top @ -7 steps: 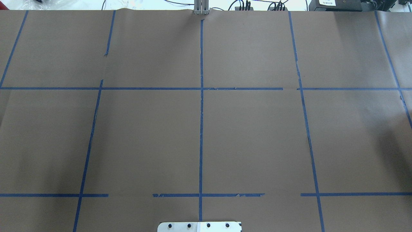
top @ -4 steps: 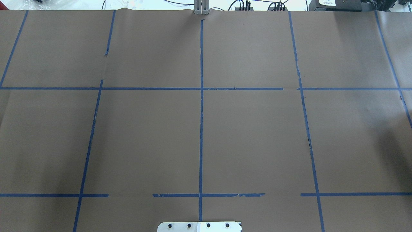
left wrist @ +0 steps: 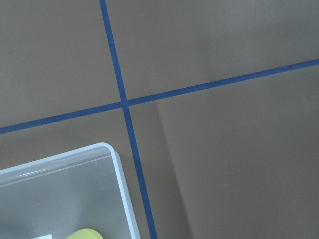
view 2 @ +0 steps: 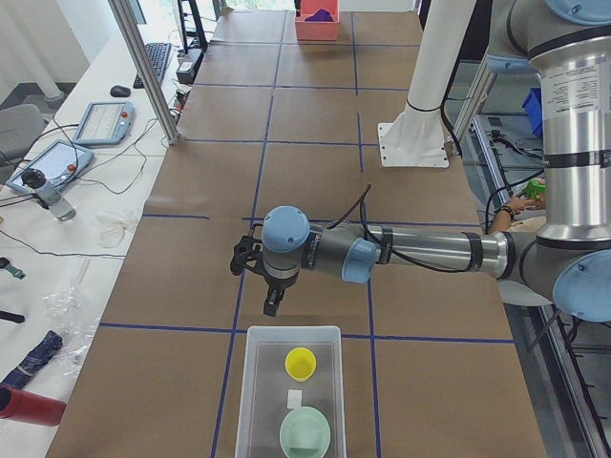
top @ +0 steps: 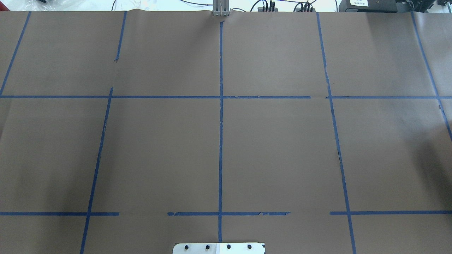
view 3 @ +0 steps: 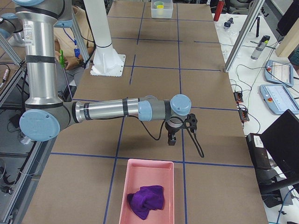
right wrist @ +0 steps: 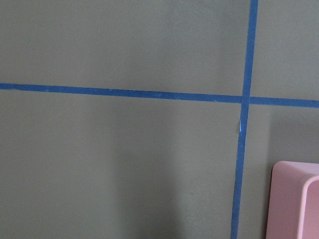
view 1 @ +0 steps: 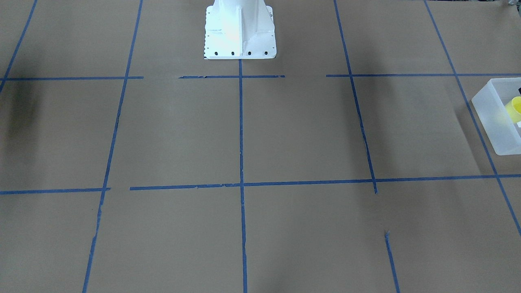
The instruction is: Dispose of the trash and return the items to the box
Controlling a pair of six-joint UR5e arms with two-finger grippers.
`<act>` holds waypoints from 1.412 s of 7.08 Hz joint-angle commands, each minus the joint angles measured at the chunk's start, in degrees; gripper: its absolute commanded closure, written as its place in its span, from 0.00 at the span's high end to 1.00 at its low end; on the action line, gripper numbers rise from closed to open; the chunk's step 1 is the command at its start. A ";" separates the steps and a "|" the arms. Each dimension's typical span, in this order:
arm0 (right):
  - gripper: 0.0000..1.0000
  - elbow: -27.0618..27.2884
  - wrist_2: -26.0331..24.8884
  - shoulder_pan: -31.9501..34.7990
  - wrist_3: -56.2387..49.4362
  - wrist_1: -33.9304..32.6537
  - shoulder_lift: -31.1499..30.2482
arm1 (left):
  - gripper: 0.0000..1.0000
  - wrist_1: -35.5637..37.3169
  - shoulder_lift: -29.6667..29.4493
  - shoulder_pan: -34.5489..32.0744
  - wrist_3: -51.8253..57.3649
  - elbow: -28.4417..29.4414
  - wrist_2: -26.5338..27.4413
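Box (view 2: pixel 252 382): a rectangular bin of frosted, translucent white plastic with straight walls and rounded corners. It stands on the brown paper (view 2: pixel 191 258) that covers the table at the end on the robot's left. The paper is matte and is divided into a grid by strips of blue tape (view 2: pixel 260 181).

Contents of the box:
- Yellow cup (view 2: pixel 300 363): small, round and plastic, upright with its mouth upward, in the half of the box nearer the table centre.
- Green bowl (view 2: pixel 305 431): pale, round, much wider than the cup and glossy inside, in the other half of the box.
- White slip (view 2: pixel 294 396): small and flat, lying on the box floor between cup and bowl.

Left gripper (view 2: pixel 271 309): points downward over the paper, near the box's short wall but apart from it. How far its fingers are spread cannot be told.

Right gripper (view 3: pixel 171 139): points downward over the paper at the opposite end of the table, near a pink tray (view 3: pixel 122 196). The tray is opaque and rectangular and holds a crumpled purple cloth (view 3: pixel 145 200). The gripper's finger spread cannot be told either.
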 commanded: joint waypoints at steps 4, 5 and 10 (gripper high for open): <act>1.00 1.00 0.15 0.06 0.56 0.00 0.17 | 1.00 21.19 -7.19 -0.66 0.00 -2.77 6.00; 1.00 1.00 0.15 -0.02 0.65 0.00 0.17 | 1.00 21.35 -7.13 -0.66 0.00 -3.12 5.91; 1.00 1.00 0.15 -0.02 0.56 0.00 0.26 | 1.00 18.19 -7.13 -0.58 1.31 -6.01 6.52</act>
